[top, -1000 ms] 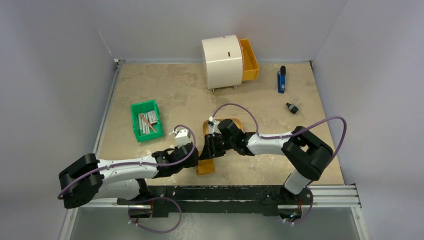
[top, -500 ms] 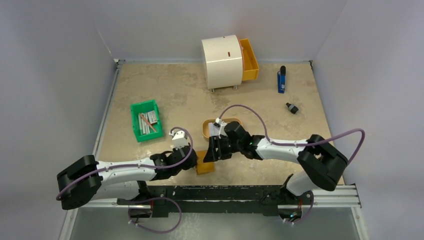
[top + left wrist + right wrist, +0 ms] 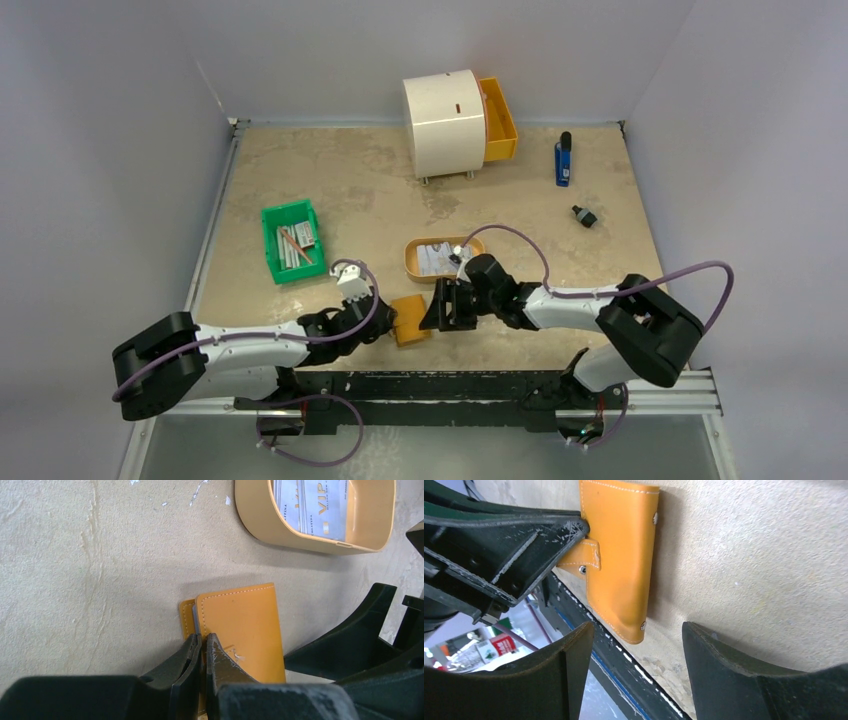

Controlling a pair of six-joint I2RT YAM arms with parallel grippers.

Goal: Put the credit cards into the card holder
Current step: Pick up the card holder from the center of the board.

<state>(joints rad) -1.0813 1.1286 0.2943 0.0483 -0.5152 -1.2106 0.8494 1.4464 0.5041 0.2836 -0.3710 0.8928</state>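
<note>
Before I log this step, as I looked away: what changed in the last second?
The right gripper drew back toward the near edge and opened wider, uncovering the tray of cards. The left gripper closed on the edge of the wallet. The green bin and white drum stayed put.

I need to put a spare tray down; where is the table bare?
Bare: the far-left stretch between the green bin and the white drawer unit, and the strip between that unit and the oval tray. Crowded: the near middle, where the left gripper and right gripper meet at the card holder.
</note>
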